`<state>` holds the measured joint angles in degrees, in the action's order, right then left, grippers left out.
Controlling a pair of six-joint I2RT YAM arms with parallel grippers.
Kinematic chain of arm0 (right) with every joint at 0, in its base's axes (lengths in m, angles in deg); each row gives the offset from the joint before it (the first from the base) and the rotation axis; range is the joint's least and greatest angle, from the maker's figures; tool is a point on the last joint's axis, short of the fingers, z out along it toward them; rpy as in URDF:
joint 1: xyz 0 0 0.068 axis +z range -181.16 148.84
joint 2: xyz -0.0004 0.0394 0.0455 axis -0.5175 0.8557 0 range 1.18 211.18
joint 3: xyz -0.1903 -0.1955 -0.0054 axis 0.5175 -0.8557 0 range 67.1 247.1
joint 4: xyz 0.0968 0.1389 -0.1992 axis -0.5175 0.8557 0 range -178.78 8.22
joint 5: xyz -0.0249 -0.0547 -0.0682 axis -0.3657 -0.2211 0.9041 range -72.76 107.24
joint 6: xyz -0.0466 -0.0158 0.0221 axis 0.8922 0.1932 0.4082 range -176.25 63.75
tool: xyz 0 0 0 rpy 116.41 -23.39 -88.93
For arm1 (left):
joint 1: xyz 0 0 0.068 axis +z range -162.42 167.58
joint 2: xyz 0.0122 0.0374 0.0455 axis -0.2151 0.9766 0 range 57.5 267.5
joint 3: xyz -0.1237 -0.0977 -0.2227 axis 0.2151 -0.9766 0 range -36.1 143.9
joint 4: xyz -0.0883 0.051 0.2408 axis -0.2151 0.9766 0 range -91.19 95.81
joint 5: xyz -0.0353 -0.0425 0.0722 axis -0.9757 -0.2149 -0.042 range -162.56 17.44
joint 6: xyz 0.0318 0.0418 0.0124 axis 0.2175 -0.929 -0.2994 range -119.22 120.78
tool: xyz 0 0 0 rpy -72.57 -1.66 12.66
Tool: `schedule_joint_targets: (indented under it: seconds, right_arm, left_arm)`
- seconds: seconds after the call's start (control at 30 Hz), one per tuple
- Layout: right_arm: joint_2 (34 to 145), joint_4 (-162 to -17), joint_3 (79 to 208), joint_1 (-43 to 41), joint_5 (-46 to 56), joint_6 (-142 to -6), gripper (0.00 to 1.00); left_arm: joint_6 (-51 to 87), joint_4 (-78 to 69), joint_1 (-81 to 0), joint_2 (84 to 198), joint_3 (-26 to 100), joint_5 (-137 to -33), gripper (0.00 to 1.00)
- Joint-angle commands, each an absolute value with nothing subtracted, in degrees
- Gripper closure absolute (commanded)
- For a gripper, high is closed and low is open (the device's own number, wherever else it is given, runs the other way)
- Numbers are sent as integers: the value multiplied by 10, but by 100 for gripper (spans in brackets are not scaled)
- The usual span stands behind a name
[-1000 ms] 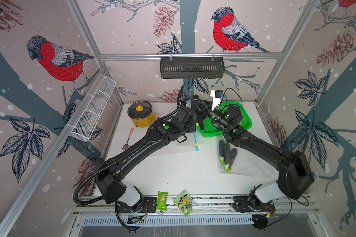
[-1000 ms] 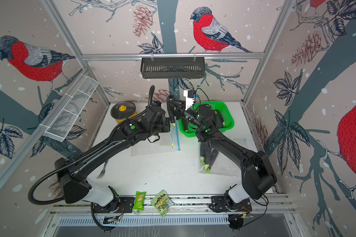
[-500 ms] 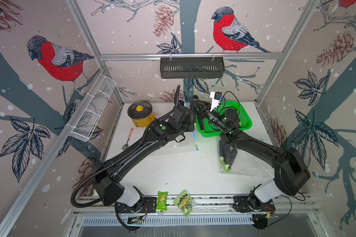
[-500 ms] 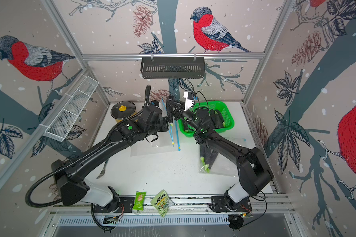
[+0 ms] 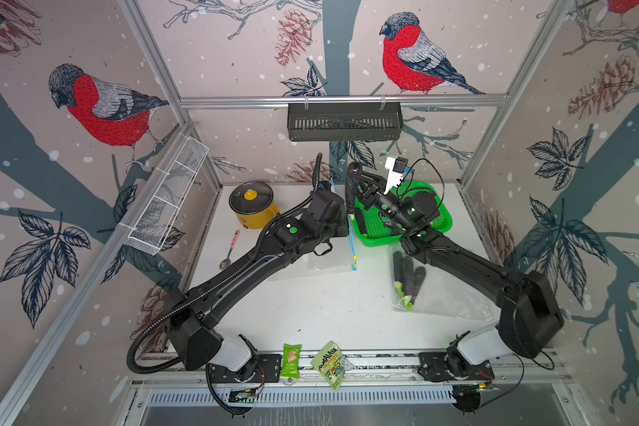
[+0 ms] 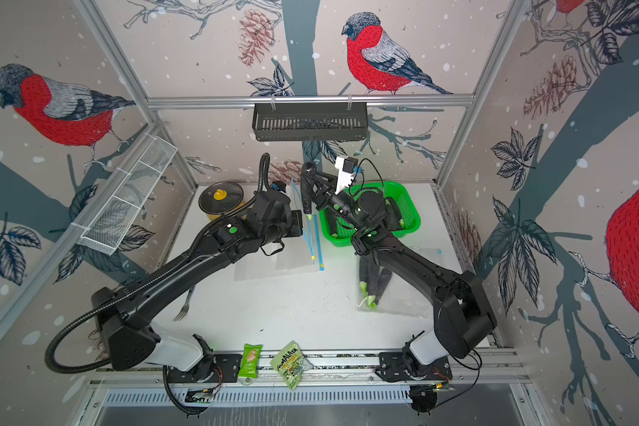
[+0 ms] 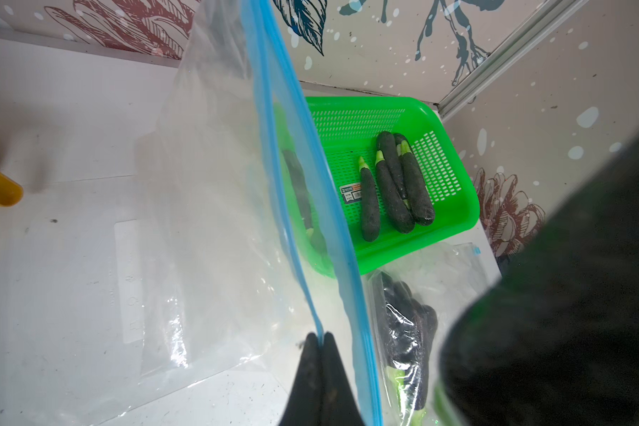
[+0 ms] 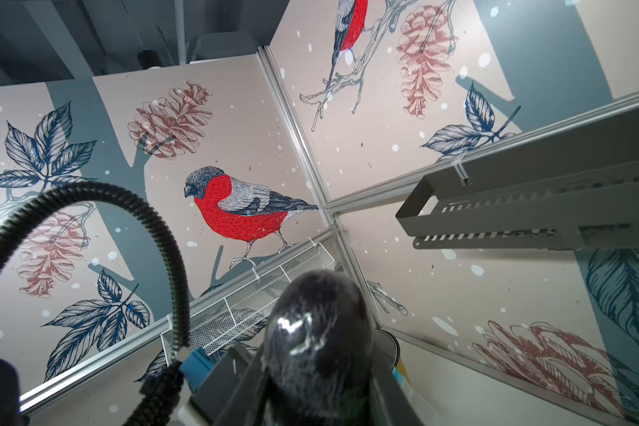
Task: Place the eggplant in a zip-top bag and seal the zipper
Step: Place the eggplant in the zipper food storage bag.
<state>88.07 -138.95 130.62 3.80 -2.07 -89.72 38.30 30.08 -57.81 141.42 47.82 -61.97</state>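
**Eggplant held up beside the open bag**

The eggplant [image 5: 351, 191] hangs upright in the air at 12 o'clock over the table. Its skin is glossy and near-black, and its pale green stem end points down. The right gripper [image 8: 318, 354] is clamped around it, one jaw on either side. Just beside it, toward 9 o'clock, is the zip-top bag [image 7: 207, 184], clear with a blue zipper strip. The left gripper [image 7: 320, 343] pinches one lip of that strip tight. The other lip stands apart, so the mouth gapes, and the bag's lower end drapes onto the white tabletop [image 5: 310, 306].

At 1 o'clock a green basket [image 5: 445, 217] holds more eggplants. A small label [image 7: 351, 192] lies on its floor, its print too small to read. At 3 o'clock lies a second bag [image 5: 443, 295] with several eggplants inside. A yellow pot [image 5: 251, 206] stands at 11 o'clock, with a spoon [image 5: 230, 250] near it toward 9.

Two green snack packets [image 5: 291, 359] lie on the rail at 6 o'clock; I cannot read their lettering with certainty. The walls [image 5: 237, 66] carry bullfinches, pine cones and leaves. A black shelf [image 5: 344, 121] hangs at 12 o'clock and a wire rack [image 5: 166, 199] at 10.
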Motion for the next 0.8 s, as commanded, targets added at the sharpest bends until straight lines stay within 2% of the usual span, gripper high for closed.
schedule_joint_targets:
  seconds: [0.0,0.37,0.77]
  right_arm:
    - [897,-1426,1316,40,-34,-919,81]
    - [926,-1430,1296,43,-25,-909,81]
    - [894,-1392,1232,52,0,-851,81]
  left_arm:
    - [380,258,-577,1405,470,-639,100]
    - [377,254,-576,1396,464,-632,100]
    - [370,259,-567,1394,467,-629,100]
